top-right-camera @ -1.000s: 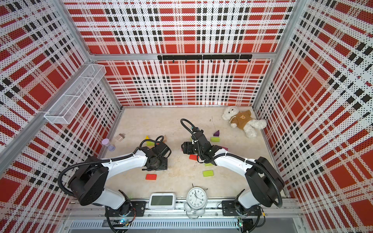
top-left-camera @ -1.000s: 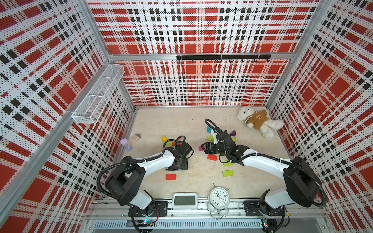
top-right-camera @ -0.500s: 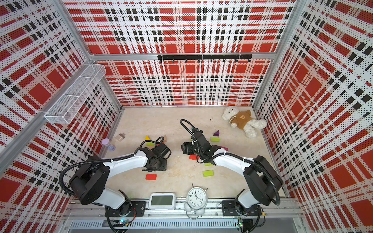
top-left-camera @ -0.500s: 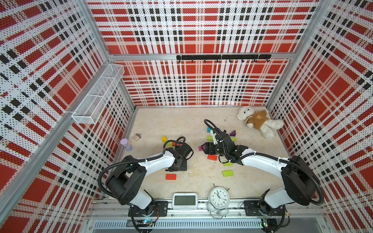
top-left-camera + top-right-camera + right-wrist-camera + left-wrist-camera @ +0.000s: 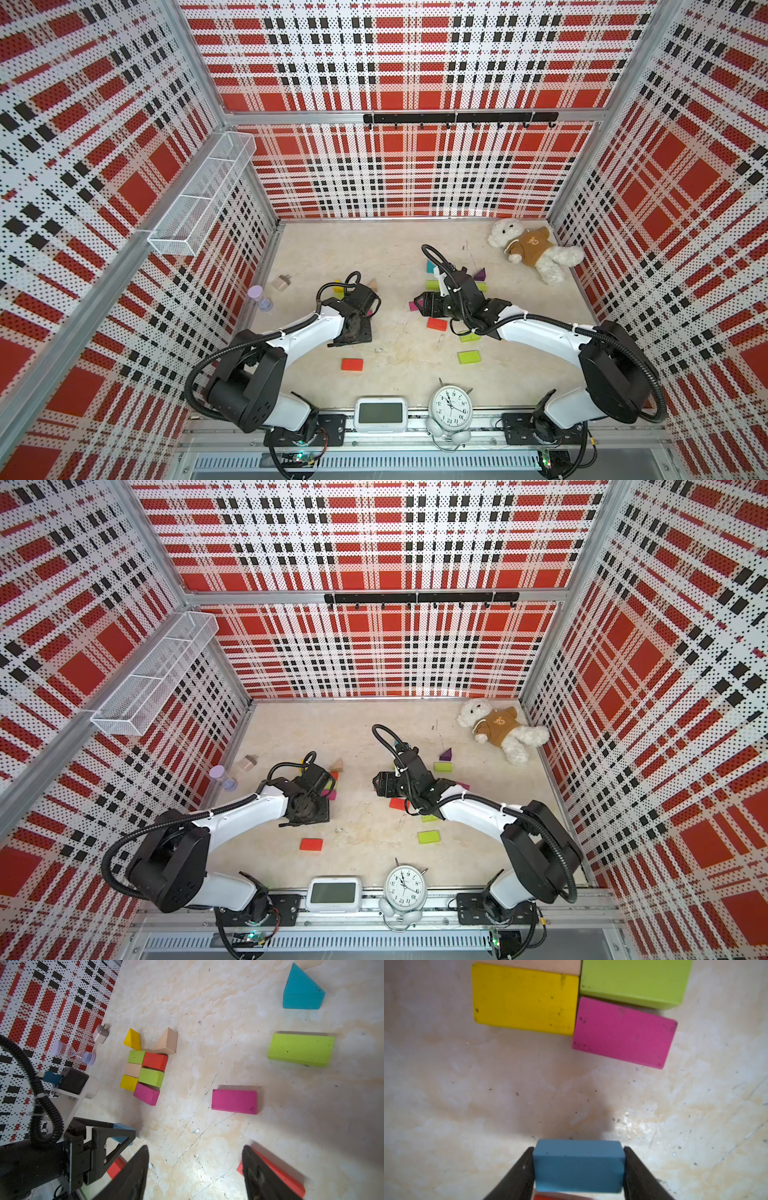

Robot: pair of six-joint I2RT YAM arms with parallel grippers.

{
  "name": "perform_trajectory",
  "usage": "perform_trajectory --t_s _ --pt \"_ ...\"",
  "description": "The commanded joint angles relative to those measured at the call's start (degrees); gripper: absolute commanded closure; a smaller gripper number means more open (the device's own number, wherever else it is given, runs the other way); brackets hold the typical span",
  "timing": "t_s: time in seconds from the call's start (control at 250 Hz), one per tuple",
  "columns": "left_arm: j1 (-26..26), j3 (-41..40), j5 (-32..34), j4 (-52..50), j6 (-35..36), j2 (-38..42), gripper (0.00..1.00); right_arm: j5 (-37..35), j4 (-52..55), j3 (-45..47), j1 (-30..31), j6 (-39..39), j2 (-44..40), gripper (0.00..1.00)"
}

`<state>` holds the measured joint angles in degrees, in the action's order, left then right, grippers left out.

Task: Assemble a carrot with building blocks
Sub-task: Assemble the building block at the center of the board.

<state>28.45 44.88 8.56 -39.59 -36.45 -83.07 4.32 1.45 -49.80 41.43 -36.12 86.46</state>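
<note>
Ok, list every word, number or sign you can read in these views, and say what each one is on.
White alarm clock: hour numerals ring the dial, too small to quote reliably.
Digital display: screen blank, no text.
Teddy bear: an emblem on its brown shirt, too small to read.
Building blocks: plain paint, no lettering.
Nothing else carries legible text.

Both arms reach in low: left hand full, right hand free.
My left arm comes in from seven o'clock, wrist bent down, and my left gripper clamps the blue block between both fingers. My right arm comes in from five o'clock. My right gripper points toward nine o'clock, jaws wide apart and empty.
</note>
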Motion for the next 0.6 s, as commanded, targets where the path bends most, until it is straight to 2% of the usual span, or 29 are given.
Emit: perform_trajectory --t_s 0.0,0.2,0.596 --pt "-2.16 -0.08 0.44 -1.04 2.59 1.01 0.42 0.61 -2.85 -1.24 -0.30 -0.71 0.72 0.28" --pt "-4.33 1.73 -0.01 0.08 5.43 -1.33 0.41 1.24 -2.69 -1.94 -0.47 -0.62 1.69 0.28" --pt "-4.65 6.46 0.95 1.75 9.33 -9.44 0.41 1.66 -2.55 -2.76 -0.91 -0.91 3.09 0.28"
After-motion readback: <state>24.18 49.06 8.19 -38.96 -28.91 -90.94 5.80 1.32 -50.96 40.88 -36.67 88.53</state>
